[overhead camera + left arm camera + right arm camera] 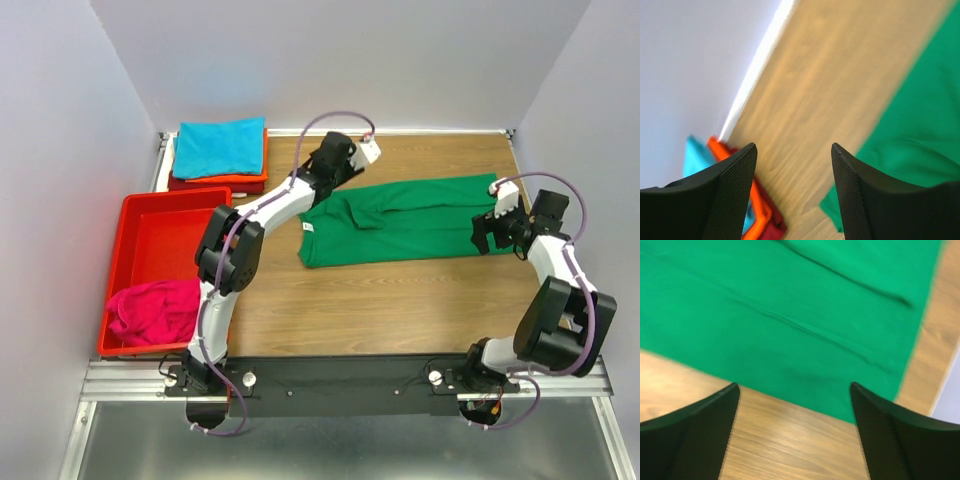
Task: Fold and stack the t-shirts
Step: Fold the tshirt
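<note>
Green t-shirt [400,220] lies folded lengthwise across the middle of the wooden table [350,310], white neck label [308,228] at its left end, w/ one arm at each end. L claw [794,146] is released, jaws apart w/ nothing between them, over bare wood beside the shirt's far-left corner. R claw [794,385] is likewise released and empty, fingers spread at the cloth's near edge by its right end (whether the tips touch the table can't be told). At the far-left corner a teal t-shirt [218,147] tops a folded stack, w/ an orange t-shirt [760,210] and a dark red t-shirt [774,230] beneath. Red plastic tray [150,215] sits along the left side, a magenta t-shirt [155,310] bunched, unfolded, in its near end.
</note>
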